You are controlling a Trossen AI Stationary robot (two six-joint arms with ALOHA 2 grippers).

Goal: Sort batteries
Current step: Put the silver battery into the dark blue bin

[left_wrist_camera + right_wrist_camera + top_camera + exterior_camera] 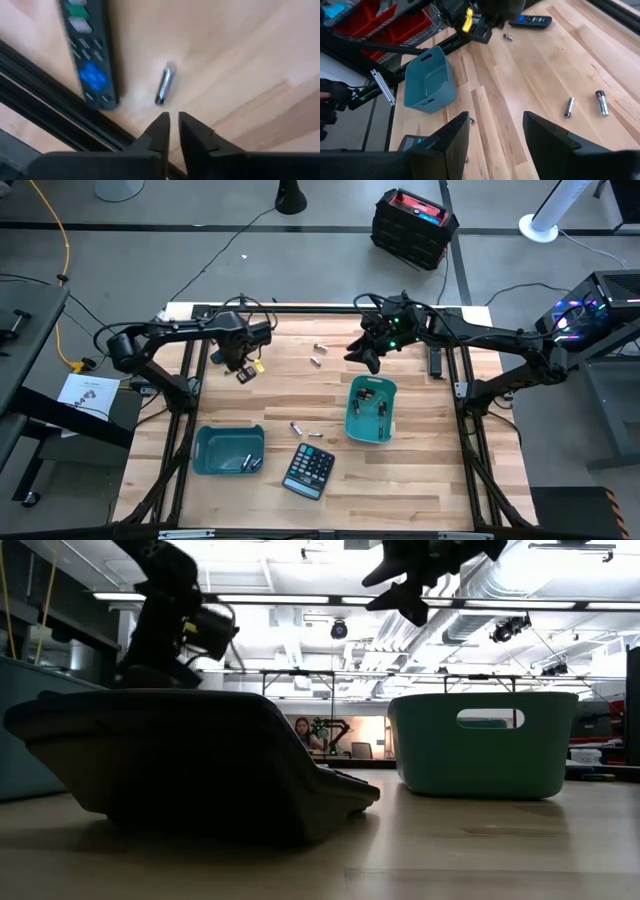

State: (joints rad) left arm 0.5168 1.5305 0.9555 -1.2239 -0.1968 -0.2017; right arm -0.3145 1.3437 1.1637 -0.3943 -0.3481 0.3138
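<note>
My left gripper (172,125) hovers over the table's far left part, its fingers a narrow gap apart and empty. Just beyond its tips one silvery battery (164,85) lies flat on the wood beside the black remote (90,60). My right gripper (495,135) hangs partly open and empty above the far middle of the table (362,358). Two batteries (318,355) lie left of it and two more (305,430) lie near the calculator. Other batteries rest in the teal bin (370,410) and in the blue bin (228,450).
The dark calculator (308,470) lies near the front edge, between the two bins, and fills the left of the low view (190,760). The dark metal frame (45,100) runs close past the remote. A dark stick (435,362) lies at the far right. Two batteries also lie between the bins.
</note>
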